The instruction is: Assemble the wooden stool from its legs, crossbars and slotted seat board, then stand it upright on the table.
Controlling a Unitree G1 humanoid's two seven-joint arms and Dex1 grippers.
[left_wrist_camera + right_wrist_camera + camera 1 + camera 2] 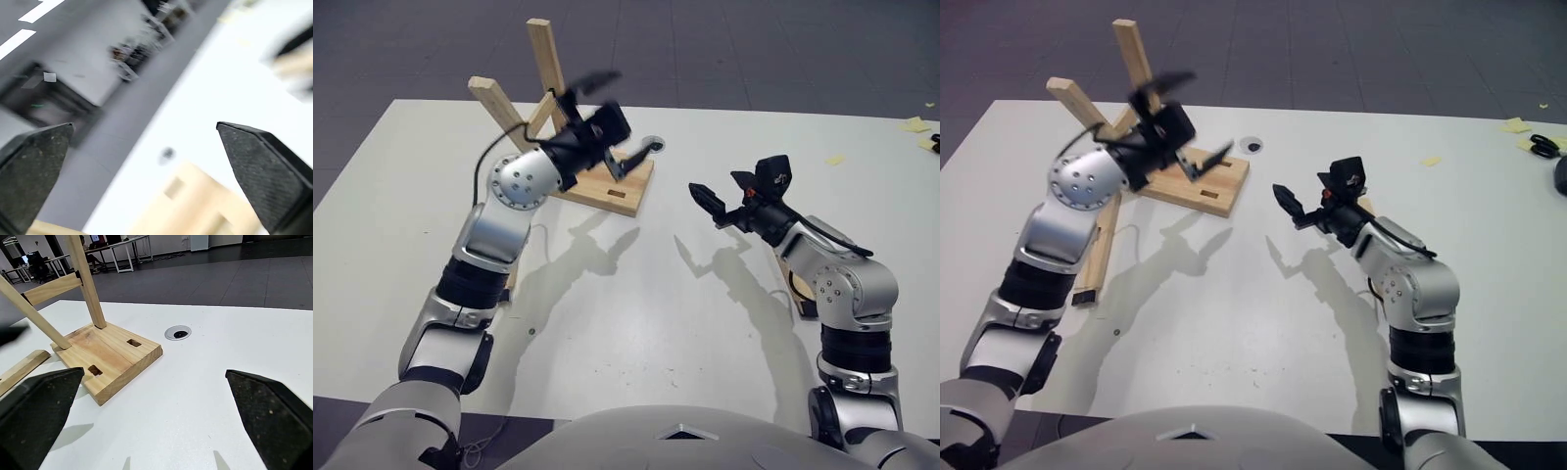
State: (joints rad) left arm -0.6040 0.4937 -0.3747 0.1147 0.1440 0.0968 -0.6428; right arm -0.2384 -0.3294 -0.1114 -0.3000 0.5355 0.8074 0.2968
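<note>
Since two legs (87, 284) and a crossbar (51, 289) already stand in the seat board (110, 357), my read is that the step in hand is fitting the other pair.

- Table (626, 323): the board lies flat on the far left part, legs pointing up and leaning away.
- Loose wooden part (1102, 245) lies on the table beside the left forearm. A second part (790, 284) is partly hidden under the right forearm, so I can't tell what it is.
- Left gripper (144, 126): fingers wide apart, nothing between them, moving fast well above the board near the standing legs.
- Right gripper (154, 373): fingers also spread and empty, above the table right of the board, facing it.
- Two empty slots (133, 342) sit on the board's right side.
- Grommet (178, 333) is set in the table just beyond the board.

How I'd do it:
- Left steadies the board or a standing leg first. The half-built frame looks top-heavy and could tip.
- Right picks a loose part near one end so the other end is free to go in.
- Match the tilt of the fitted legs and line up with the slot before pressing.
- Push along the slot axis, not sideways, or the board may slide.
</note>
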